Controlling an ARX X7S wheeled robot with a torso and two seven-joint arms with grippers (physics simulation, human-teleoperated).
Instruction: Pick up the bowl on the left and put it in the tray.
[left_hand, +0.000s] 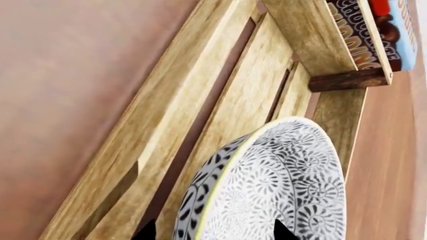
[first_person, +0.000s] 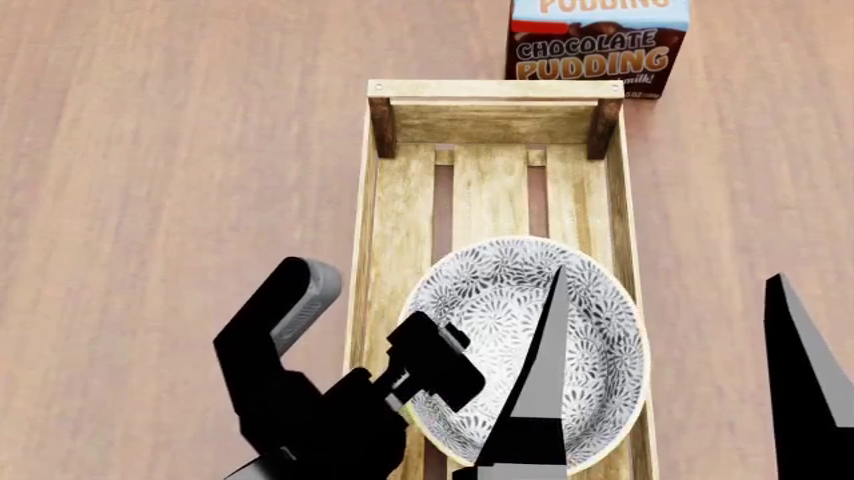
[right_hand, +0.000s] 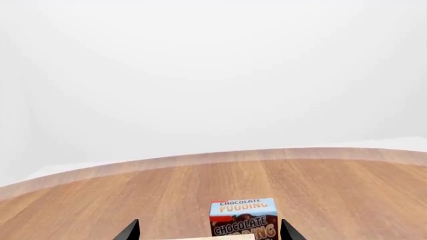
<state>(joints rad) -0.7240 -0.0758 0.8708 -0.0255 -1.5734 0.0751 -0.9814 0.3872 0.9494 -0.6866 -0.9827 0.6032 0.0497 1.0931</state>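
We're at the placing step: the bowl is over the near half of the tray, inside its side walls in the head view, tilted on edge in the left wrist view. Can't tell if it's already resting on the slats or just above them

Left claw is clamped on the bowl's near-left rim, one finger inside, one out. Right claw: only two dark fingertips show at the edge of the right wrist view, spread with a gap between them and nothing in it, so we read it as open, parked off to the right of the tray

Next move, as we judge it: level the bowl, lower until it sits on the slats, release, lift the left arm straight up so the finger inside clears the rim. Risk: letting go while tilted means it rocks or clips the low side wall

Materials:
- bowl: round, glazed ceramic, dense grey-black floral print on white inside and out, cream rim; hard and slick
- tray: long light-wood slatted crate, low sides, darker corner posts, gaps between slats
- chocolate pudding box: printed carton, standing just beyond the tray's far end
- desk: smooth reddish wood grain
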